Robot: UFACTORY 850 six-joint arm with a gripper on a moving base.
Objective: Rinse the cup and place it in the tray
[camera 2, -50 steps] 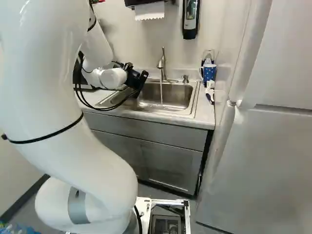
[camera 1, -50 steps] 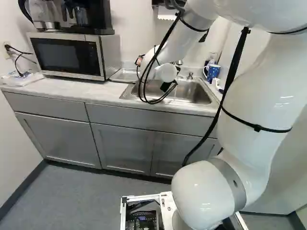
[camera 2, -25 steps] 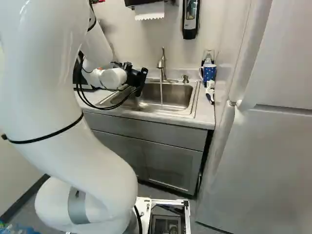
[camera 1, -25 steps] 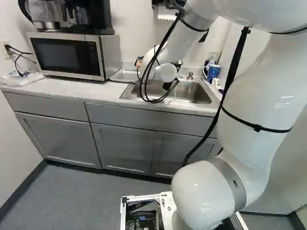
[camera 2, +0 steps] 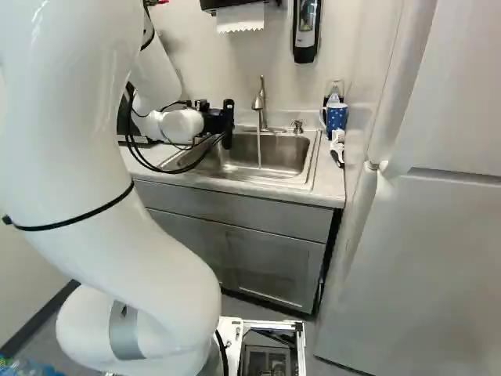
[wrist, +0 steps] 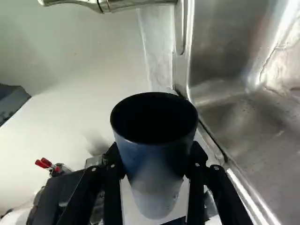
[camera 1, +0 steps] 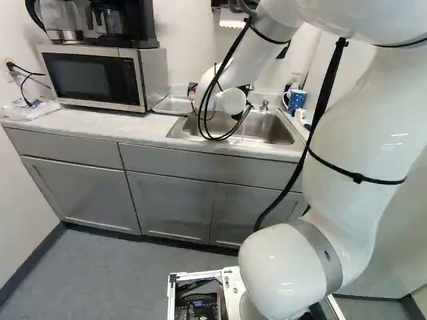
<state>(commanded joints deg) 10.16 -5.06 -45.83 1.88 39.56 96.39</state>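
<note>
- At far left of the left base view: clear plastic packet, on the pale stone-like counter.
- Next: silver boxy microwave with black door, and on top of it a black coffee machine.
- Just beside the microwave: shallow silver metal tray, partly hidden behind the arm.
- Further right, over the left part of the sink in the right base view: black gripper with 2 fingers, pinching the cup from 2 sides.
- In this pinch, in the wrist view: blue and greyish tapered cup, with dark open mouth turned to the camera; not in the tray.
- Then, in the right base view: curved metal faucet, with water running down into the rectangular steel sink, just to the right of the gripper.
- Above, on the wall: tall black soap dispenser.
- Right of the sink: blue mug with white dots, upright on the counter.
- At far right: large pale refrigerator.
</note>
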